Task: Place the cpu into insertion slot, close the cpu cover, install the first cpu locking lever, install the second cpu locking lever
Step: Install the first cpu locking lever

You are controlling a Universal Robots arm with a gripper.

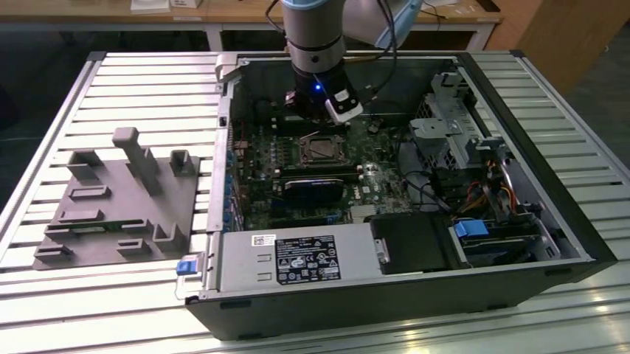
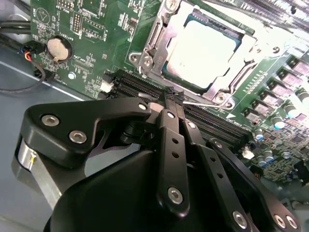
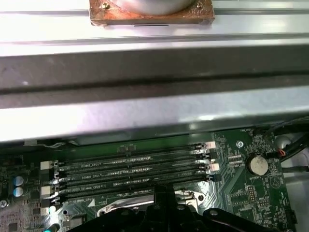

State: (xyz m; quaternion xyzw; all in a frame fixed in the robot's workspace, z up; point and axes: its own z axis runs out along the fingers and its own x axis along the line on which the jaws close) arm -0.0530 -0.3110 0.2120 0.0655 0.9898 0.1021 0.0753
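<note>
An open computer case (image 1: 394, 243) lies on its side on a slatted metal desk (image 1: 147, 81), its green motherboard (image 1: 285, 199) facing up. The robot arm (image 1: 315, 29) reaches down into the far part of the case, and its end effector (image 1: 317, 127) hangs just above the board, right over the far edge of the insertion slot (image 1: 320, 150).

In the second wrist view the cpu (image 2: 203, 50) already sits in the insertion slot, its dull silver top showing through the square window of the cpu cover (image 2: 154, 41), which lies flat around the chip. A thin locking lever (image 2: 203, 103) runs along the socket edge closest to the black fingers. The end effector (image 2: 171, 99) has its two black fingers drawn together with no gap visible between them, and nothing is held; their tips are at the long black memory slots (image 2: 140, 87), just beside the socket's rim.

The first wrist view shows the same rows of memory slots (image 3: 130, 174) beyond the fingertips, and a round coin battery (image 3: 257, 164) on the board to one side.

In the exterior view, a black card (image 1: 315, 188) lies on the board on the near side of the socket. A grey fixture (image 1: 118, 199) with upright blocks rests on the desk, close beside the case at the exterior view's left.
</note>
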